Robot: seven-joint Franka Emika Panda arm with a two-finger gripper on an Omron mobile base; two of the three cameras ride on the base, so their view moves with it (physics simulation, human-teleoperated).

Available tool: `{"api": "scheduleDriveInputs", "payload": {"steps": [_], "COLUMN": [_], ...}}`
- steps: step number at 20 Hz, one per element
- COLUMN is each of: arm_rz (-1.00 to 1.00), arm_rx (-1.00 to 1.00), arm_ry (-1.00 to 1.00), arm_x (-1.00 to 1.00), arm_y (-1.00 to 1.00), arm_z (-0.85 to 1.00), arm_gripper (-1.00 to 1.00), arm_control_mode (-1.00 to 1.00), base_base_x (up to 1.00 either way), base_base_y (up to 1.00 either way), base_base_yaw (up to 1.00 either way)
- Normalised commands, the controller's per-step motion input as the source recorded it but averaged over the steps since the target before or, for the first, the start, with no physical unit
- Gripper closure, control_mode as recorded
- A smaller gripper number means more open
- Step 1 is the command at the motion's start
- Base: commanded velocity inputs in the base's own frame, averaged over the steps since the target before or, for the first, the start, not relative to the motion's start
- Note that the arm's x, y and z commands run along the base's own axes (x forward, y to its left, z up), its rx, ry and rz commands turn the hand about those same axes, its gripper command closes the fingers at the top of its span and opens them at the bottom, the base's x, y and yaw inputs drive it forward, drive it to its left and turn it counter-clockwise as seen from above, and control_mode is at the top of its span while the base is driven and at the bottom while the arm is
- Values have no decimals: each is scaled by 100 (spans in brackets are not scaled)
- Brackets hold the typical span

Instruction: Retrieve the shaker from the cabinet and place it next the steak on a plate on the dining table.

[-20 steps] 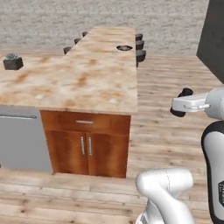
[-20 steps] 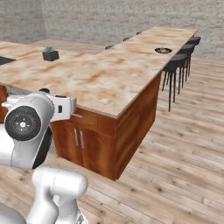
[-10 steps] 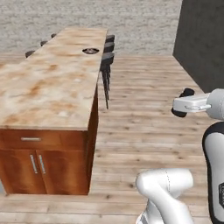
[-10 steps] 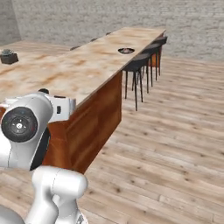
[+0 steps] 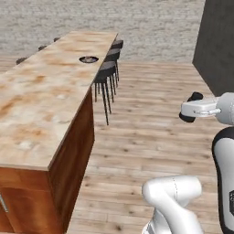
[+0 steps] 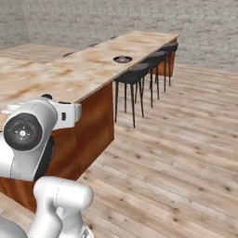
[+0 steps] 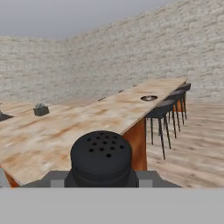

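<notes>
The black shaker [image 7: 101,158] fills the lower middle of the hand view, its perforated top facing me. My gripper [image 7: 101,178] is shut on it, with grey finger parts showing on either side. In the left base view the gripper [image 5: 186,109] hangs over the wooden floor, well right of the dining table [image 5: 41,105]. The dark-blue plate [image 5: 88,59] lies far down the table near its right edge, also seen as the plate [image 6: 122,59] and the plate [image 7: 149,98]. The steak is too small to make out. The cabinet is partly in view.
Dark stools [image 5: 109,68] line the table's right side, seen again as the stools [image 6: 142,69]. A small potted plant [image 7: 40,110] stands on the tabletop at the left. A tall dark block [image 5: 218,41] rises at the right. Open plank floor [image 5: 151,137] lies between.
The whole scene has slid left and nearer in both base views, so the base has moved along the table toward the plate's end. The arm keeps its pose, still holding the shaker.
</notes>
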Motion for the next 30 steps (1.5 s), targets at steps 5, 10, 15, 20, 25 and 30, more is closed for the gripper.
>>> {"api": "scheduleDriveInputs", "payload": {"steps": [5,10,15,20,25,30], "arm_rz": [0,0,0,0,0,0], "arm_rx": [0,0,0,0,0,0], "arm_ry": [0,0,0,0,0,0], "arm_x": [0,0,0,0,0,0], "arm_y": [0,0,0,0,0,0], "arm_z": [0,0,0,0,0,0], "arm_gripper": [100,100,100,100,100,100], "arm_control_mode": [100,100,100,100,100,100], "base_base_x": [100,100,100,93,52,49], "base_base_y": [-78,-70,-69,-91,-100,-100], "base_base_yaw": [23,29,47,46,38,38]}}
